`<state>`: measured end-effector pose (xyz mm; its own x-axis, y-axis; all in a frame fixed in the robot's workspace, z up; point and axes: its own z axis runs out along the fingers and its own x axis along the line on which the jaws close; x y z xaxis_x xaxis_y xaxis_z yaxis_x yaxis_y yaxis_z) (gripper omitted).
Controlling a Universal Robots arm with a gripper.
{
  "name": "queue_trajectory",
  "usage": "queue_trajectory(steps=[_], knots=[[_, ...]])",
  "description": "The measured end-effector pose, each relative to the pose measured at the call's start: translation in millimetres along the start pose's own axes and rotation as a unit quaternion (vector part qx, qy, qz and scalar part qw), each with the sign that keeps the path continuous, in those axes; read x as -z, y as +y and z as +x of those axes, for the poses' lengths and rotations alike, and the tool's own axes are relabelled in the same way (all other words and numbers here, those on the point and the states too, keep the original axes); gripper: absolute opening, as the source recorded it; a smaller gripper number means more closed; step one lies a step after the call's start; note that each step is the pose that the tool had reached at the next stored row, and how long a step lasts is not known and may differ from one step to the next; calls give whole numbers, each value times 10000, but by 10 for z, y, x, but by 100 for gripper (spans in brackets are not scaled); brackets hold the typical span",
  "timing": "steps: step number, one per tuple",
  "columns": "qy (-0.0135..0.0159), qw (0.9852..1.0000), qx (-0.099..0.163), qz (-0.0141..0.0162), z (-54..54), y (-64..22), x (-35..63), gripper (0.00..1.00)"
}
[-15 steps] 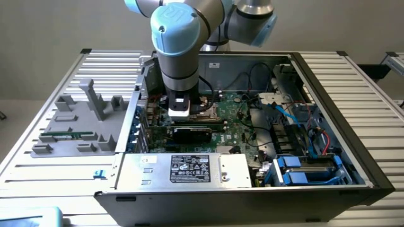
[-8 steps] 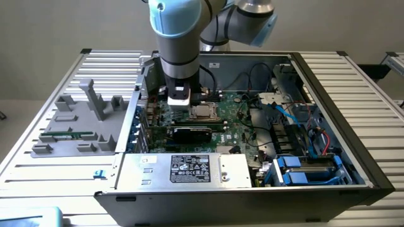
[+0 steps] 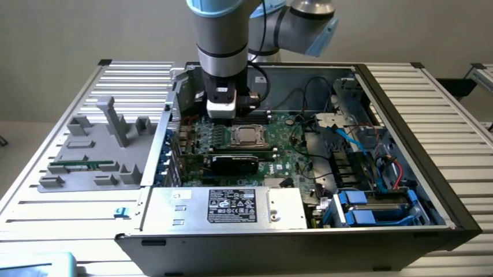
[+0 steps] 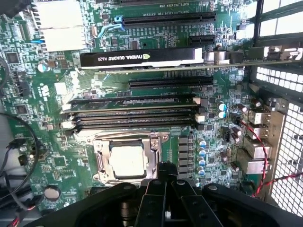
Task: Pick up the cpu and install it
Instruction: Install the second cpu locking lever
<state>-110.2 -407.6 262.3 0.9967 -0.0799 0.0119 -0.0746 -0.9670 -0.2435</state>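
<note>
While the arm hung over the open black computer case (image 3: 431, 190), the claw (image 4: 165, 182) stood closed, its black fingers (image 4: 154, 198) pressed together with nothing between them. Just ahead of the fingertips, the cpu (image 4: 127, 160), a small flat square chip with a pale silver-beige metal top, lay seated in its metal-framed socket (image 4: 124, 142) on the green motherboard (image 4: 57, 161); claw and chip were apart, not touching. In the exterior view the same chip (image 3: 246, 134) sat below and to the right of the wrist.

Beyond the socket from the claw ran a row of long dark memory slots (image 4: 135, 116). Farther out stood a black rectangular graphics card (image 4: 142, 56) on edge, its label reading "NVIDIA QUADRO", followed by a model code too small to make out for certain.

Nearest the exterior camera, the silver power supply box (image 3: 223, 208) carried a black label with white print, unreadable. Outside the case, on the exterior view's left, a grey plastic fixture (image 3: 96, 153) held a long thin green memory stick (image 3: 81, 165).
</note>
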Motion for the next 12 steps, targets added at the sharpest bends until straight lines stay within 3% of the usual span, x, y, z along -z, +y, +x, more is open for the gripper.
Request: queue_trajectory(steps=[2, 4, 6, 8, 10, 12], knots=[[7, 10000, 3, -92, -1, -33, 29, 11], [18, 9997, 8, -242, -3, -61, 37, 11], [30, 9991, 13, -414, -5, -89, 43, 11], [41, 9984, 17, -557, -7, -120, 51, 11], [50, 9977, 21, -673, -6, -160, 73, 11], [57, 9971, 24, -763, 1, -196, 96, 11]])
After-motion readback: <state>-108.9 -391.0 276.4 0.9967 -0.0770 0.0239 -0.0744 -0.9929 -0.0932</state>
